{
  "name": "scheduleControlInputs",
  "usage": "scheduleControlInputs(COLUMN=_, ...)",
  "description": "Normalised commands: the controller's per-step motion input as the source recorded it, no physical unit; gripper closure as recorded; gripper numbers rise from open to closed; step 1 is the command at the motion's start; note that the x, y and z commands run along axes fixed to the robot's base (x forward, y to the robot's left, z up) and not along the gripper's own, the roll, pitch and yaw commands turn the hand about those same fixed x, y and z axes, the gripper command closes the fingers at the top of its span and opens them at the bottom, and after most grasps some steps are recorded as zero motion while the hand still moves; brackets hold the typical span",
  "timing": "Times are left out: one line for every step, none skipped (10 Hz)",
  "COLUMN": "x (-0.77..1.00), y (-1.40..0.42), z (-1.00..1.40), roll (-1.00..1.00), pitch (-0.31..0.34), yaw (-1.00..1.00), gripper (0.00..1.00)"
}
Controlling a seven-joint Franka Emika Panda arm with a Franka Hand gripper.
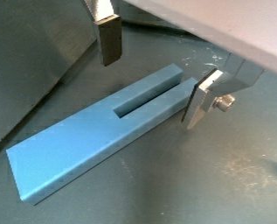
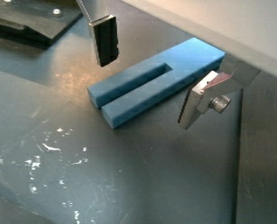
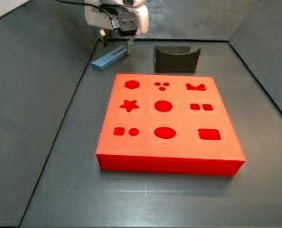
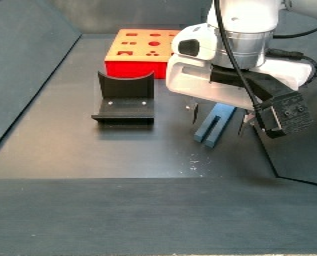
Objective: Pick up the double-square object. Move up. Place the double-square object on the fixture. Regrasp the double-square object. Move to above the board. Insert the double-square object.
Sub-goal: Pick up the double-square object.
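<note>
Because your gripper [image 2: 152, 74] hangs spread wide astride the bar [image 2: 152, 81], which lies flat on the floor at upper left of a side view [image 3: 108, 59], its fingers [image 1: 107, 41] look set to pinch it.

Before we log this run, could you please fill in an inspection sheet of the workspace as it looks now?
Surface: dark grey tray floor, scuffed, light specks.
Job's things: slotted pale blue bar, the double-square object, flat on the floor; nearly black notched fixture empty; orange-red board, cut-outs unfilled.
Clutter: nothing seen.
Grippers: gripper open, low, its silver plates either side of the bar's slotted end, not gripping.
Cables: black cable on the wrist.
Surroundings: grey tray walls.
</note>
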Motion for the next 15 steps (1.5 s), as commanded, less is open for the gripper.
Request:
scheduleControlInputs(x=0.00, y=0.13, z=-0.41, roll=-0.29, pitch=-0.253, yaw=-0.08, gripper=0.00)
scheduleControlInputs(x=0.00, y=0.13, z=-0.40, roll=-0.30, pitch=-0.244, yaw=-0.09, gripper=0.00)
scheduleControlInputs(x=0.00, y=0.13, z=-0.38, roll=-0.33, pitch=-0.233, yaw=-0.11, gripper=0.00)
scheduleControlInputs(x=0.06, y=0.12, z=-0.38, roll=-0.35, pitch=-0.204, yaw=-0.16, gripper=0.00)
scheduleControlInputs(x=0.14, y=0.09, z=-0.35, roll=-0.37, pitch=-0.213, yaw=-0.18, gripper=0.00)
scheduleControlInputs(x=0.22, y=0.00, z=-0.25, roll=-0.40, pitch=-0.257, yaw=-0.20, gripper=0.00)
scheduleControlInputs(x=0.28, y=0.00, z=-0.20, roll=-0.43, pitch=-0.279, yaw=-0.20, gripper=0.00)
scheduleControlInputs(x=0.29, y=0.00, z=-0.19, roll=-0.43, pitch=-0.283, yaw=-0.20, gripper=0.00)
scheduleControlInputs(x=0.21, y=0.00, z=-0.30, roll=-0.38, pitch=-0.230, yaw=-0.16, gripper=0.00)
scheduleControlInputs(x=0.02, y=0.02, z=-0.45, roll=-0.32, pitch=-0.174, yaw=-0.16, gripper=0.00)
scheduleControlInputs(x=-0.01, y=0.02, z=-0.55, roll=-0.27, pitch=-0.154, yaw=-0.11, gripper=0.00)
scheduleControlInputs(x=-0.05, y=0.04, z=-0.38, roll=-0.24, pitch=-0.179, yaw=-0.07, gripper=0.00)
scheduleControlInputs(x=-0.03, y=0.00, z=-0.25, roll=-0.13, pitch=-0.170, yaw=0.00, gripper=0.00)
scheduleControlInputs(x=-0.07, y=0.00, z=-0.13, roll=-0.03, pitch=-0.151, yaw=0.00, gripper=0.00)
scheduleControlInputs(x=0.00, y=0.00, z=0.00, roll=0.00, pitch=-0.031, yaw=0.00, gripper=0.00)
